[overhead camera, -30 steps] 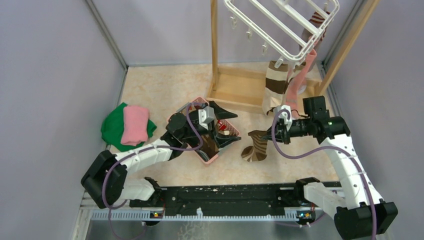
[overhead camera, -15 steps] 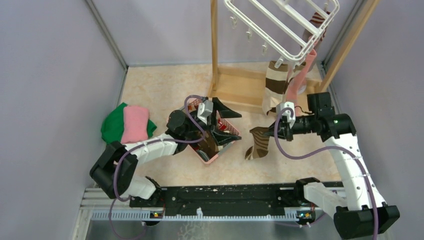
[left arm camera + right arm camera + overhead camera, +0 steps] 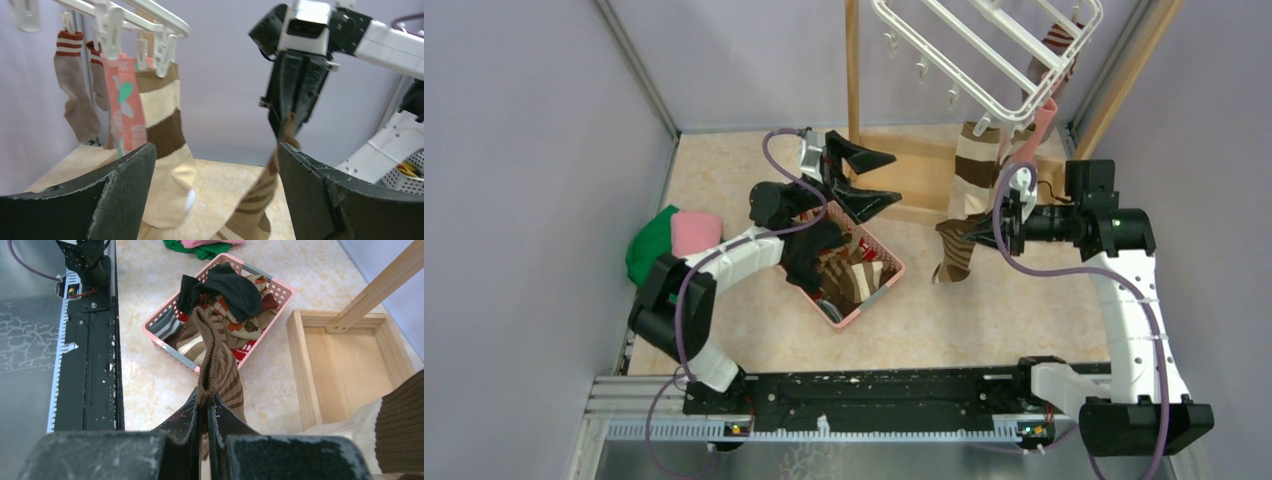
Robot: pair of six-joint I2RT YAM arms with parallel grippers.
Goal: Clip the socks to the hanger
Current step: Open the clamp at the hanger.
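Observation:
The white hanger (image 3: 989,50) hangs at the top back, with a brown/cream striped sock (image 3: 976,170) and a pink sock (image 3: 1029,150) clipped under it. My right gripper (image 3: 996,222) is shut on the cuff of a brown striped sock (image 3: 957,250), which dangles below the hanger. The right wrist view shows that sock (image 3: 217,365) pinched between the shut jaws of the right gripper (image 3: 206,402). My left gripper (image 3: 894,178) is open and empty above the basket, facing the hung socks (image 3: 165,150) and the held sock (image 3: 255,205).
A pink basket (image 3: 871,308) with several socks sits mid-table, below the left arm. The wooden stand's base (image 3: 904,180) and post (image 3: 853,90) are at the back. Folded green and pink cloths (image 3: 674,240) lie at left. Walls close both sides.
My left gripper rose from above the basket toward the back, staying open. My right gripper lifted the dangling brown striped sock higher and to the back toward the hanger.

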